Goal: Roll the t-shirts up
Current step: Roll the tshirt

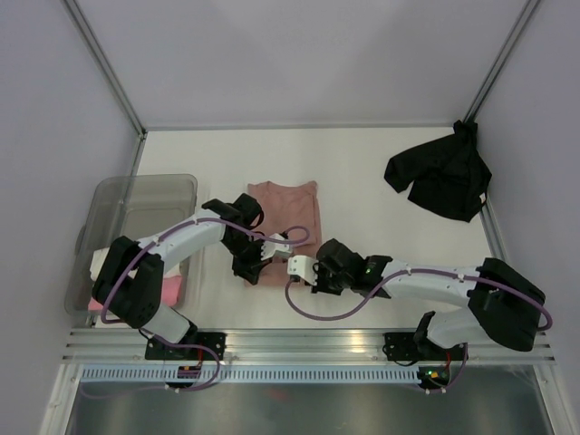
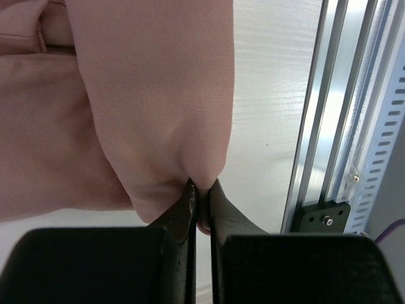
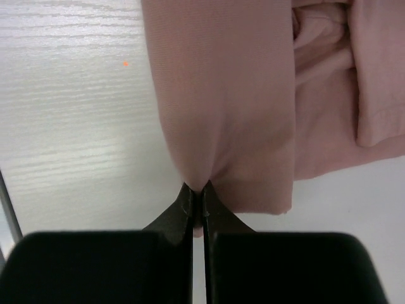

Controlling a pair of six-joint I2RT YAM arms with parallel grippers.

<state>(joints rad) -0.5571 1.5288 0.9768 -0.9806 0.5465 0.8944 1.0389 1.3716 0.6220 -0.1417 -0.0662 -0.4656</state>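
The salmon-pink t-shirt [image 1: 292, 210] lies folded into a long strip on the table's middle. My left gripper [image 1: 256, 265] is shut on its near edge, pinching a fold of pink cloth [image 2: 164, 107] between the fingertips. My right gripper [image 1: 296, 265] is shut on the same near edge, a fold of the cloth [image 3: 228, 101] nipped between its tips. The two grippers sit side by side at the shirt's near end. The black t-shirt [image 1: 441, 177] lies crumpled at the far right. A bright pink roll [image 1: 170, 288] shows in the bin; a cream roll [image 1: 104, 265] lies partly behind my left arm.
The translucent grey bin [image 1: 145, 204] stands at the left, beside my left arm. An aluminium rail [image 1: 308, 342] runs along the near table edge and shows in the left wrist view [image 2: 329, 107]. Walls close the far side and both sides.
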